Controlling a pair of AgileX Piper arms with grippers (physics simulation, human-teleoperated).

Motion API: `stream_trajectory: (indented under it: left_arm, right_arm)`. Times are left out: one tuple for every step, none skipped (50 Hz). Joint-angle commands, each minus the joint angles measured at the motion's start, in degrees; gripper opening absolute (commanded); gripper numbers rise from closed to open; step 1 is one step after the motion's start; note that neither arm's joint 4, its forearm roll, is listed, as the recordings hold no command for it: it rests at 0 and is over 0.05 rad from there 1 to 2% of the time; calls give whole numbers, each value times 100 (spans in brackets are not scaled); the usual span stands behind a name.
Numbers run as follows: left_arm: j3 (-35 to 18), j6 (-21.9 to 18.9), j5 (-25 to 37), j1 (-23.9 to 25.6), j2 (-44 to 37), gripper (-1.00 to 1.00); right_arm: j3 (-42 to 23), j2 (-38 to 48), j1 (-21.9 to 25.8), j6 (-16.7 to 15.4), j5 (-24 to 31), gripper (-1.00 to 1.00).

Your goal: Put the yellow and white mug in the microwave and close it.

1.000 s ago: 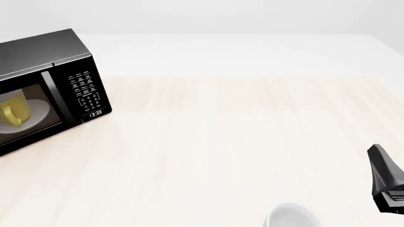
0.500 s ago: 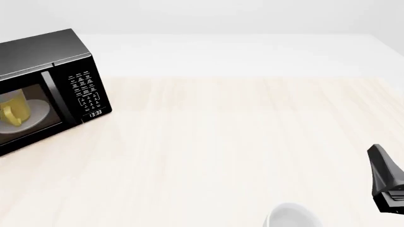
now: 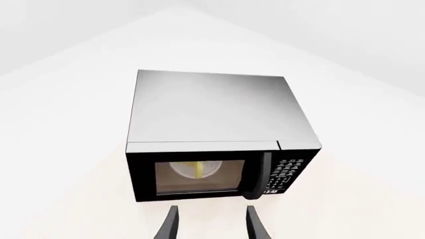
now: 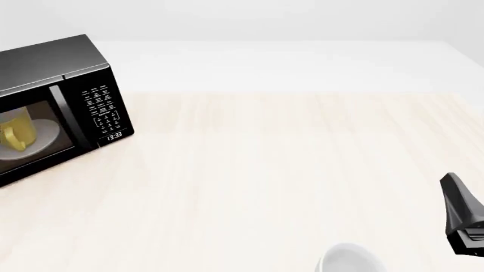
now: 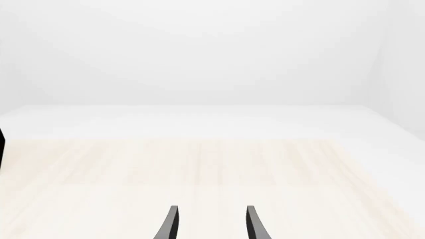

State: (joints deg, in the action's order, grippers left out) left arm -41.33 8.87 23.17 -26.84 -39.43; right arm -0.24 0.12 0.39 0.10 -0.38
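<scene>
At the far left of the front view stands the microwave [image 4: 56, 102], its door shut, the button panel [image 4: 103, 107] and lit clock display [image 4: 114, 136] facing me. Through the door glass I see the yellow and white mug [image 4: 15, 131] inside, upright on the white round plate [image 4: 47, 133], its handle toward the door. My left gripper [image 3: 211, 222] shows only in its wrist view, at the lower centre of the frame, fingers apart and holding nothing, well back from the microwave door. The wooden table [image 4: 287, 181] fills the middle. At the bottom edge, right of centre, sits a plain white mug [image 4: 346, 259]. My right gripper [image 5: 211, 222] has its fingers spread, empty, over bare table.
</scene>
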Motion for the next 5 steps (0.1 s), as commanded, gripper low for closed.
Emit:
stream_trajectory:
  left_arm:
    - [-138,74,491,94,500,100]
    - [-188,94,586,70,588,100]
    - [-206,97,623,75,628,100]
    - [-222,96,671,73,684,100]
    - [-228,105,700,73,715,100]
  right_arm:
    - [0,0,0,1,0,100]
    - [0,0,0,0,1,100]
    - [0,0,1,0,-1,100]
    - [0,0,0,2,0,100]
    - [0,0,1,0,0,100]
